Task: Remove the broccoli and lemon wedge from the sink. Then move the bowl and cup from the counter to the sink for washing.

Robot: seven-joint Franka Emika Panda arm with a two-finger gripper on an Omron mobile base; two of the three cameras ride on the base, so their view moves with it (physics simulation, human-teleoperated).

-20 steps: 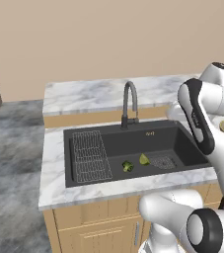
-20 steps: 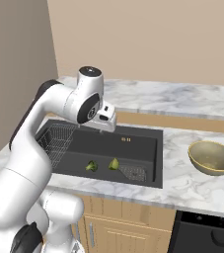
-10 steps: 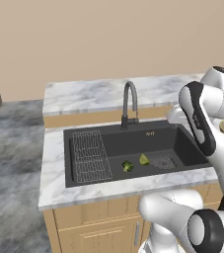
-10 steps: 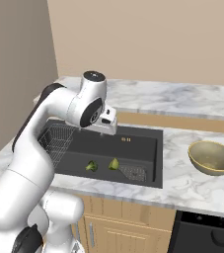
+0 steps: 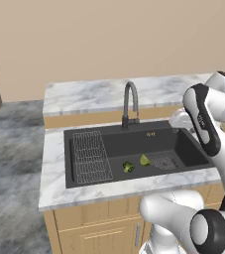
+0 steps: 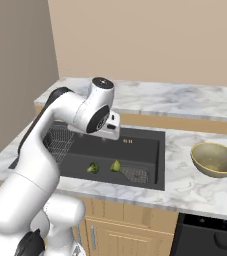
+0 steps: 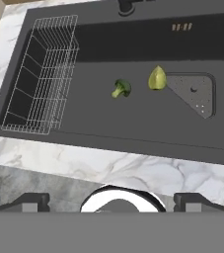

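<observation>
The broccoli (image 7: 121, 89) and the lemon wedge (image 7: 156, 79) lie side by side on the floor of the black sink (image 7: 98, 128), apart from each other, left of the drain strainer (image 7: 195, 94). The base views show the same pair, the broccoli (image 5: 128, 167) (image 6: 92, 168) and the lemon wedge (image 5: 144, 159) (image 6: 115, 165). My gripper (image 7: 112, 200) hangs open and empty high above the sink's front edge, looking down into it; my hand (image 6: 111, 125) is over the basin. The tan bowl (image 6: 215, 159) stands on the counter (image 6: 195, 185) right of the sink. The cup is out of view.
A wire grid rack (image 7: 39, 74) fills the sink's left end. The dark curved faucet (image 5: 130, 104) rises behind the basin. A marble strip (image 7: 84, 163) runs along the sink's front. Light wooden cabinets (image 5: 94, 233) stand below the counter.
My arm has swung a little to the right and my hand has come slightly lower over the sink. The broccoli, lemon wedge and bowl have not moved.
</observation>
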